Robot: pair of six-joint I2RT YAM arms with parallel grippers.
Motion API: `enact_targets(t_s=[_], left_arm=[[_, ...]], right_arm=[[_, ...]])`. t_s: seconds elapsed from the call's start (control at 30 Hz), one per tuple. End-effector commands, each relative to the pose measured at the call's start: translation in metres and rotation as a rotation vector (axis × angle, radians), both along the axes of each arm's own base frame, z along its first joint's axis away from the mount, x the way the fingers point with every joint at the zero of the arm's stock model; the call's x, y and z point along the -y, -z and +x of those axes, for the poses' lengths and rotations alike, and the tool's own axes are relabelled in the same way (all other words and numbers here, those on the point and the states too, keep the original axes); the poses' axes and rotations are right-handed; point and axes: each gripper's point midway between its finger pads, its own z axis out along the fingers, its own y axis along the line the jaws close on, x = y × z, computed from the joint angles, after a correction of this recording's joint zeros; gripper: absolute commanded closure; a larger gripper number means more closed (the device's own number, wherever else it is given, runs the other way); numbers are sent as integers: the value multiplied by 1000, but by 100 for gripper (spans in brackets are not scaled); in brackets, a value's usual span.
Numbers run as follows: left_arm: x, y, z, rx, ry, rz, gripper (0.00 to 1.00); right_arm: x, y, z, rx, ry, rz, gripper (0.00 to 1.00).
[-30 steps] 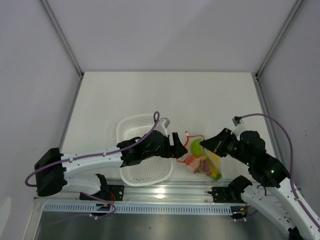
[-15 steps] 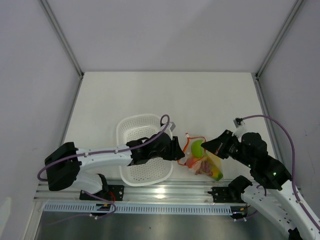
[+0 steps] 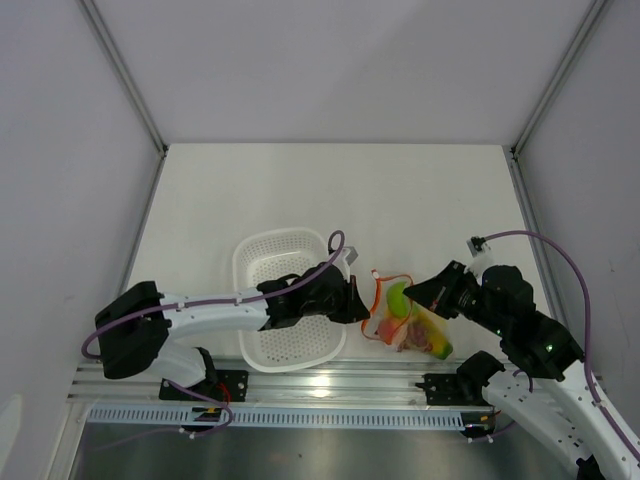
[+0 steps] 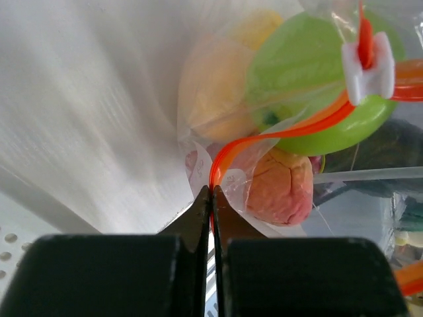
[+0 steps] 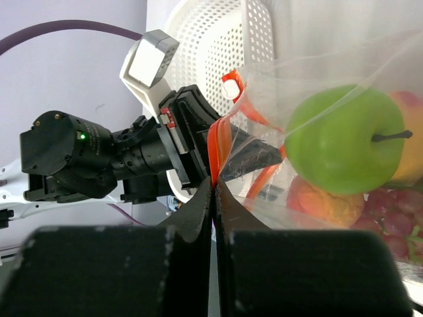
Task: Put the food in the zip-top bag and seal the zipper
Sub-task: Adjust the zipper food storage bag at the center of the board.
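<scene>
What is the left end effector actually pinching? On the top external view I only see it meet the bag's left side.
Observer: In the left wrist view, the left end effector is shut on the zip-top bag at its edge, partway along the zipper.
Operator: And the right one?
Observer: The right wrist view shows the right end effector shut on the same red-orange zipper strip.
Operator: What food is inside besides the green one?
Observer: Through the film, the right wrist view shows dark red grapes below the green apple.
</scene>
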Motion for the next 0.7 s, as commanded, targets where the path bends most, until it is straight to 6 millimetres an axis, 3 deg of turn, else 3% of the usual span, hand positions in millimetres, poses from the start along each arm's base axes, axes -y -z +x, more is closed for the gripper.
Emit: enact_targets(t_s=[0.0,0.17,0.53,0.67], left_arm=[[14,-44,1,49,48,-109,99],[15,-77,-3,69,74,-166,99],[15,-123,-13,91,114,-293,99],[11,-131,-11,103,112,-288,99]], right_arm=[[5,-17,3,55,18,-4,100],[4,-16,3,53,6,-22,100],[-14,-9,2,22,-90,-24,100],[-16,-11,5,22,-88,-16,100]])
